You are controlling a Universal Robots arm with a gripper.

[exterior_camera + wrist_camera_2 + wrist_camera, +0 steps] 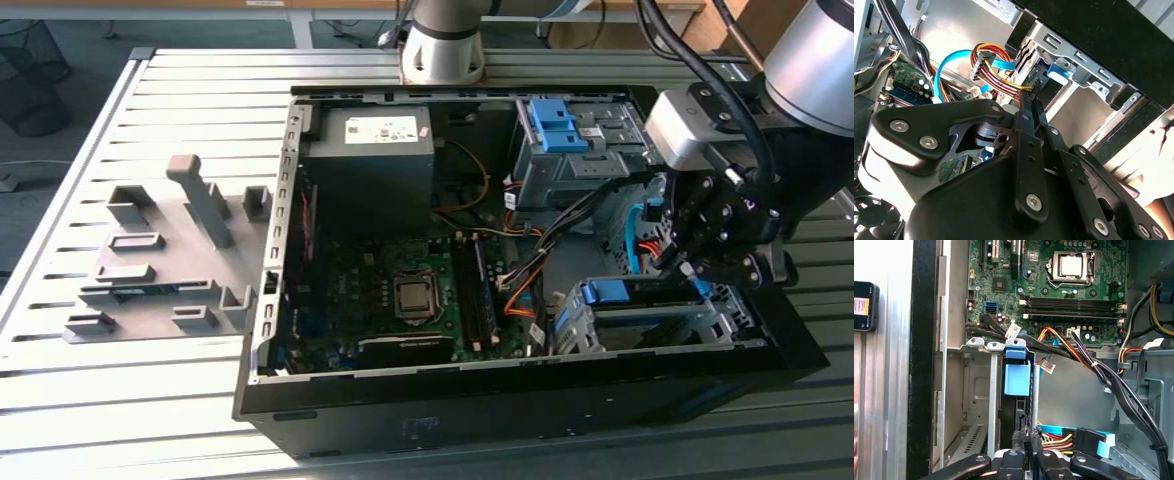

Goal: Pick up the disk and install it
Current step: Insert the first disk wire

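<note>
The disk [617, 292] stands on edge in the silver drive cage [667, 325] at the case's front corner, on the exterior view's right. Its blue carrier tab [1017, 377] sticks up between the cage rails, also seen as the blue carrier [1058, 71] in the second wrist view. My gripper [694, 268] hangs just over the cage. Its fingers [1020, 440] lie close together with nothing between them, and the gripper [1033, 100] has its tips at the disk's dark end edge, with the gripper [1028, 432] in line with it.
The open black computer case [287, 300] holds a motherboard [400, 290], a large grey box [367, 150] and a second cage with a blue latch piece [558, 125]. Cable bundles [1089, 360] run beside the cage. A grey fixture plate [160, 260] lies on the table. A person's hand [1159, 165] is beside the case.
</note>
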